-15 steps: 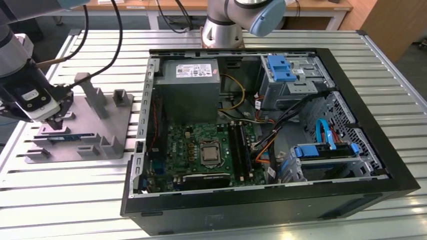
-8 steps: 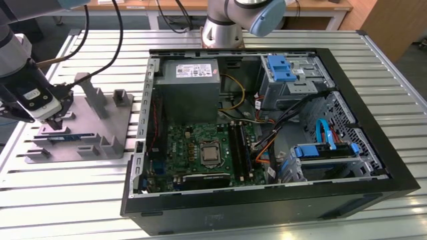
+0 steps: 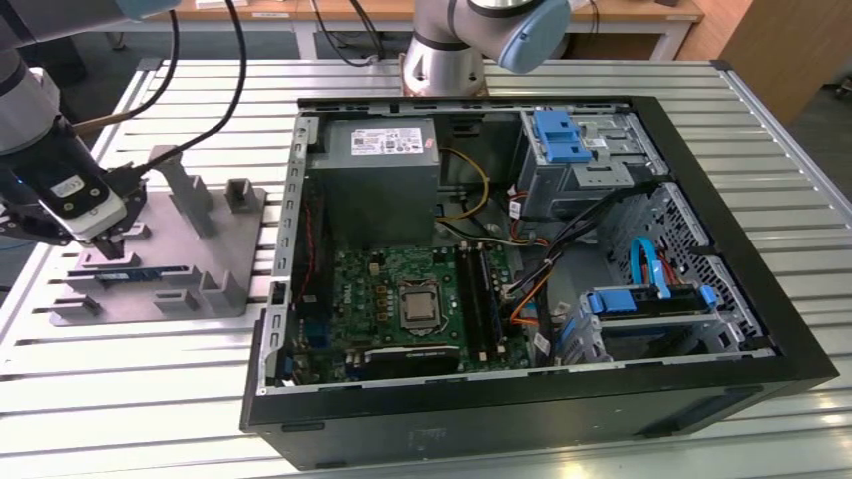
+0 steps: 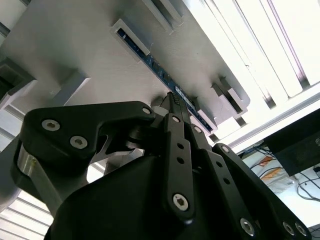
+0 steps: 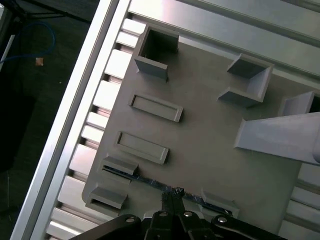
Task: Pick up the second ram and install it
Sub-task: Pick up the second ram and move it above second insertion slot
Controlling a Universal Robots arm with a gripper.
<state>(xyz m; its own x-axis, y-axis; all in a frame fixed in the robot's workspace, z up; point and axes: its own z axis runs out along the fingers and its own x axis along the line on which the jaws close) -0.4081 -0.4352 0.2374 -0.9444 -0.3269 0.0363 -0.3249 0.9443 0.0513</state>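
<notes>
The second ram [image 3: 131, 271] sits in a grey plate [image 3: 163, 244] on the slatted metal table [image 3: 134, 369], at the exterior view's left and well apart from the open computer case [image 3: 533, 399]. It stands on its long edge. Its long axis runs across that view from left to right, roughly parallel to the plate's near edge. In both wrist views the second ram [image 4: 150, 60] [image 5: 144, 181] shows as a thin blue strip. Each end is tucked into a small grey holder [image 5: 120, 165] on the plate [image 5: 200, 145]. Nothing written on the strip can be made out.

The gripper [image 3: 104, 238] is down over the middle of the strip. In both wrist views its black fingers [image 4: 172, 107] come together at the strip's upper edge. The gripper [image 4: 170, 97] [image 5: 172, 192] is drawn narrow, pinching the thin board between its tips. The board is seated in its holders.

Inside the case lies a green board [image 3: 373, 289] with long black slots [image 3: 480, 299]. At the back of the case is a grey power box [image 3: 379, 190] with a white label [image 3: 393, 140], its print too small to read. A blue plastic bracket [image 3: 560, 135] sits toward the exterior view's upper right.
</notes>
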